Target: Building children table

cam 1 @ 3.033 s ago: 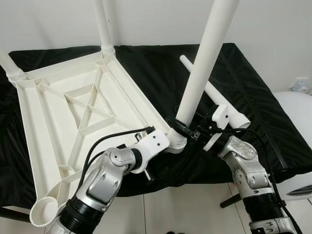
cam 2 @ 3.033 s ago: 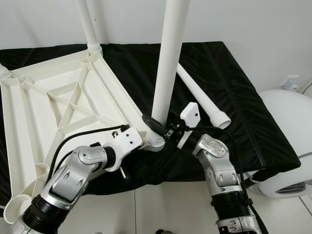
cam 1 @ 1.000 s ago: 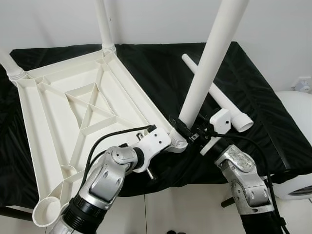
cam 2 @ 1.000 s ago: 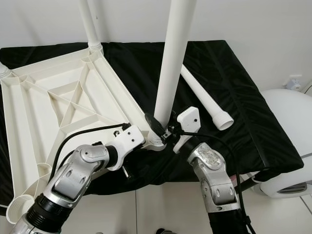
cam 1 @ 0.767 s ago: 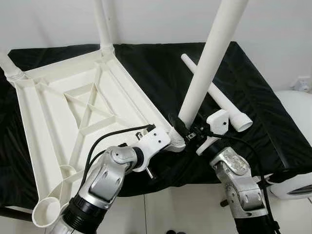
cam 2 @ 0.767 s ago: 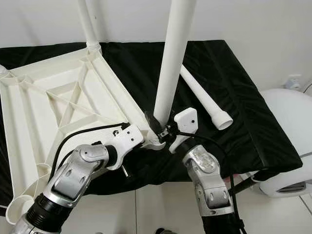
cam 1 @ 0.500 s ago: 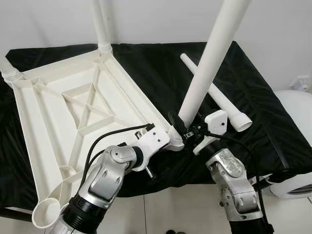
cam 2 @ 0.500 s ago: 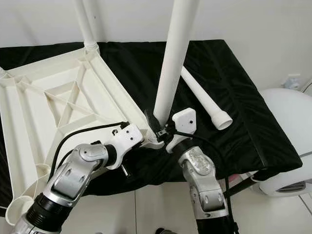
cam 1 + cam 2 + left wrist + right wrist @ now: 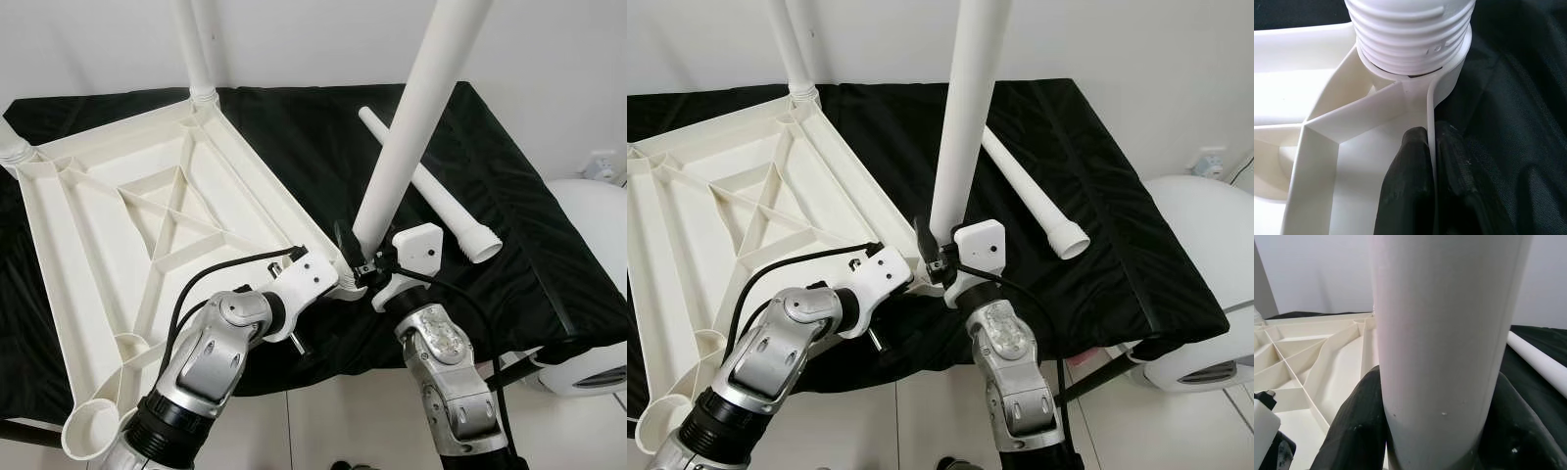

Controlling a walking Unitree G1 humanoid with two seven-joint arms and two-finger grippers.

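Two grips at one corner: the right gripper [image 9: 939, 257] has its fingers clamped low around the tall white plastic leg [image 9: 960, 137] standing in the socket of the upturned white ribbed tabletop [image 9: 137, 225], while the left gripper [image 9: 1430, 166] pinches the tabletop's thin rim. Light, stiff, smooth plastic, likely slippery; hold low, near the threads.
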